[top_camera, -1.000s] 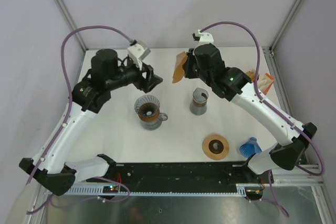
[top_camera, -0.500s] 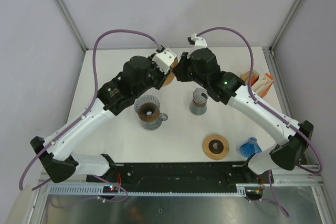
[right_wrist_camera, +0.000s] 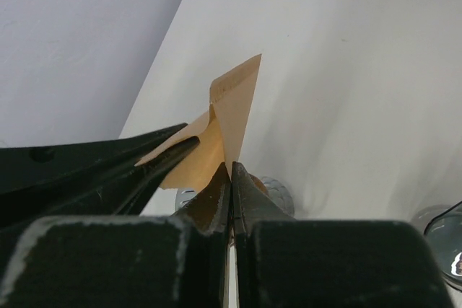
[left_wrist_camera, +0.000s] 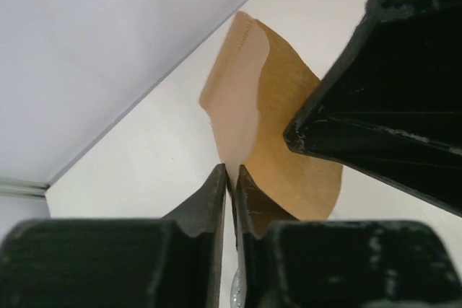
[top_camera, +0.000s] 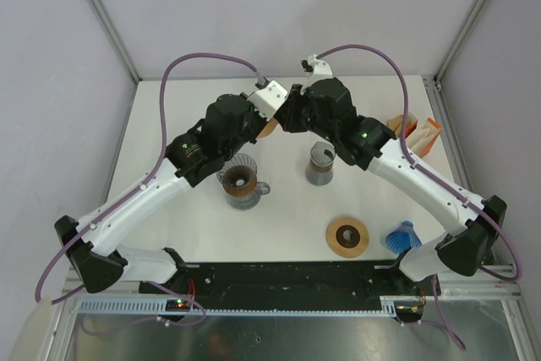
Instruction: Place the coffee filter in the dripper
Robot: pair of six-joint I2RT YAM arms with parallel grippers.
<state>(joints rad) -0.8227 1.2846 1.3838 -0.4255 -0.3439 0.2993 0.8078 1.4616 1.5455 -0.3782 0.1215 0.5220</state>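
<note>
- Looking down from the top camera, I see both arms reaching in toward each other over the rear middle of the white worktop (top_camera: 287,209).
- The brown paper coffee filter (left_wrist_camera: 289,149) is held between the two arms, clear of the dripper. In the top view it sits behind and slightly right of it.
- The left end effector (left_wrist_camera: 231,178) has its fingers drawn almost together. They pinch the corner of the filter's paler front flap, with only a thin slit showing between them.
- The right end effector (right_wrist_camera: 231,172) is pressed tight on the filter's lower edge, and the paper fans up and out from its tips.
- In the left wrist view, the flap stands away from the darker back layer, so the filter looks partly parted.
- The clear ribbed glass dripper (top_camera: 238,177) stands upright on its brown base, left of centre, with its handle pointing right.
- A clear glass cup (top_camera: 320,164) stands to the right of the dripper, apart from it.
- Nearer my side lies a brown ring-shaped disc (top_camera: 347,236), with a blue pleated cone (top_camera: 404,237) just beside it.
- An orange packet (top_camera: 425,134) sits at the right edge, partly hidden by the right arm.
</note>
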